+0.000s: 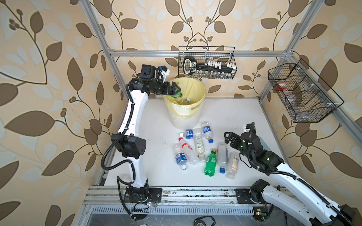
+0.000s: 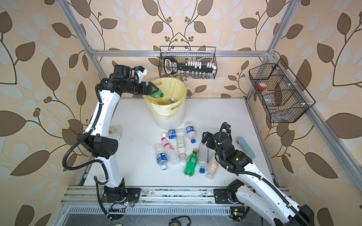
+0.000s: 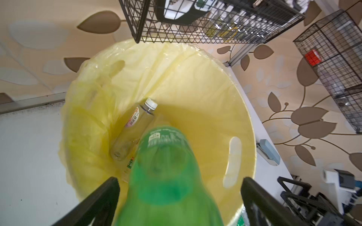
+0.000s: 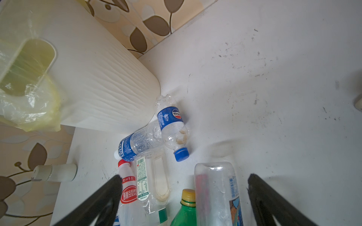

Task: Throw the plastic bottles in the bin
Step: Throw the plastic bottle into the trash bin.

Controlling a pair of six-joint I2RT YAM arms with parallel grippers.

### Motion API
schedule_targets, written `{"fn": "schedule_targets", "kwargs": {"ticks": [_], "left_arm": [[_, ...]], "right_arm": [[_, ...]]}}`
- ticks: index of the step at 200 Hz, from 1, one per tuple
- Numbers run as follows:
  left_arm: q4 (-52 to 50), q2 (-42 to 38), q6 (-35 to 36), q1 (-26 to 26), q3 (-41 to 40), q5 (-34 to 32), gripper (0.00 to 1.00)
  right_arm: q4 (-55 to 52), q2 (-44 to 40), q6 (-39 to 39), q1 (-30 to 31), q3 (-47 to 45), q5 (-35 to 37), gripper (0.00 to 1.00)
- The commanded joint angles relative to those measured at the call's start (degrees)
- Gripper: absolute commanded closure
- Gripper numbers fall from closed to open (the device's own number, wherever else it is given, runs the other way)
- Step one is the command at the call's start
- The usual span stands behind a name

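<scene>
Jaws status, left: wide open over the mouth of the bin (image 1: pixel 188 117). The green bottle (image 3: pixel 168 176) sits between my fingers (image 3: pixel 109 187) with a clear gap on each side, so nothing is gripping it. It's motion-blurred in the left wrist view. In both top views it shows at the jaw tips, just inside the bin's rim.

Already in the bin: one clear bottle with a white cap (image 3: pixel 135 127), lying tilted on the yellow liner (image 3: pixel 195 88), and at least one more, with a green label.

Right jaws: also wide open and holding nothing, raised over the table (image 1: pixel 152 127) at the right edge of the bottle pile (image 1: pixel 198 144). In the right wrist view a clear blue-capped bottle (image 1: pixel 222 154) lies between them, with space on both sides.

The pile is on the table in front of the bin, eight bottles by my count. The yellow-capped green bottle (image 1: pixel 210 161) lies just beside the blue-capped one. A blue-label bottle (image 4: pixel 172 125) lies closest to the bin's foot; I can't tell if it touches.

Two wire baskets (image 1: pixel 207 62) hang on the frame, well clear of both arms.
</scene>
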Motion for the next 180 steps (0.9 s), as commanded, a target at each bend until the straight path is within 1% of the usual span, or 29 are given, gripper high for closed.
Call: {"fn": "schedule_targets", "kwargs": {"ticks": [1,21,63,82,104,133,160,172,180], "left_arm": [[-3.5,-5.7,-0.8,2.2,4.5,-4.1,0.01],[1.4,-12.4,-0.2,2.3,-1.9,-6.6,0.01],[9.3,-25.1,3.1,2.3,-18.0,-10.8,0.01],[12.2,-29.7,4.7,2.2,-26.1,-14.0,0.01],[13.2,-33.7,5.4,2.3,-32.1,-17.7,0.01],[13.2,-36.9,6.2,2.4,-38.4,-18.8,0.01],[15.0,-40.6,6.4,2.5,-45.5,-17.9,0.01],[15.7,-42.1,6.6,2.5,-48.8,-16.6,0.01],[16.0,-42.9,7.1,2.5,-50.8,-15.9,0.01]], "right_arm": [[-2.5,-2.4,0.5,-0.2,-0.8,2.0,0.00],[-3.5,-3.5,0.1,-0.3,-1.0,3.3,0.00],[-2.4,-2.9,0.5,-0.5,-1.1,2.6,0.00],[-3.5,-2.3,2.9,-0.6,-0.3,4.6,0.00],[-4.3,-2.2,5.3,-0.3,0.0,5.6,0.00],[-5.4,-4.1,8.2,0.3,-0.5,6.9,0.00],[-5.3,-6.1,7.2,1.0,-0.9,7.8,0.00],[-7.0,-5.8,4.7,0.8,0.0,6.0,0.00],[-9.5,-5.0,4.7,0.5,1.2,5.9,0.00]]}}
